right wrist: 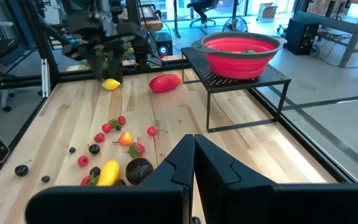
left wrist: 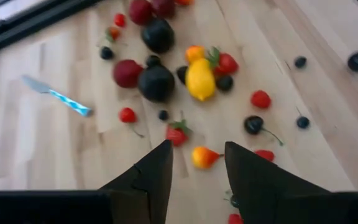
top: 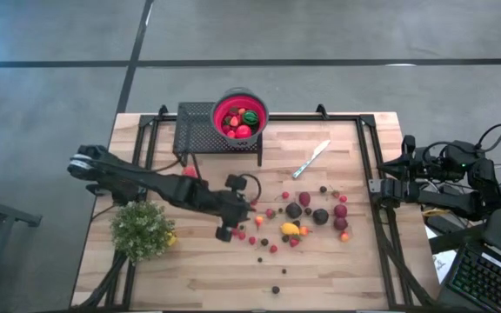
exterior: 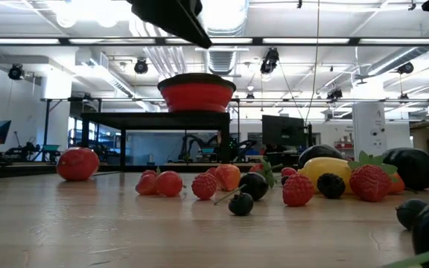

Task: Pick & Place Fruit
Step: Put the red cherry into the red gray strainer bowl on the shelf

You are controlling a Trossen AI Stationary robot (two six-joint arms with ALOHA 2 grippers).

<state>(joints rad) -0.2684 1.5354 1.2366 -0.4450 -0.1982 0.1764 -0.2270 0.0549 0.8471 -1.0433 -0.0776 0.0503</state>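
My left end effector (top: 233,228) is over the worktop (top: 337,269), hanging above the left edge of the scattered fruit (top: 307,217). Fingers (left wrist: 153,177) are parted with nothing between them; a small orange-yellow piece (left wrist: 202,157) lies on the wood just ahead of the gap, not touching either finger.

My right end effector (right wrist: 194,163) sits parked at the right edge of the worktop, fingers clenched together, holding nothing.

Fruit layout:
- Main cluster in mid-worktop: yellow lemon-shaped piece (left wrist: 200,79), dark maroon round pieces (left wrist: 156,82), strawberries, cherries and small dark berries spread around them.
- A few stray dark berries nearer the front edge.
- One larger red piece (right wrist: 165,82) lies apart, near the black mesh stand (top: 200,130).
- Red bowl (top: 240,114) sits on top of that stand, already has red and green pieces in it.

Silver knife (top: 310,160) lies flat between stand and cluster, clear of both. Bushy green plant (top: 143,229) stands at the left of the worktop, a yellow piece (right wrist: 110,84) just beside it.
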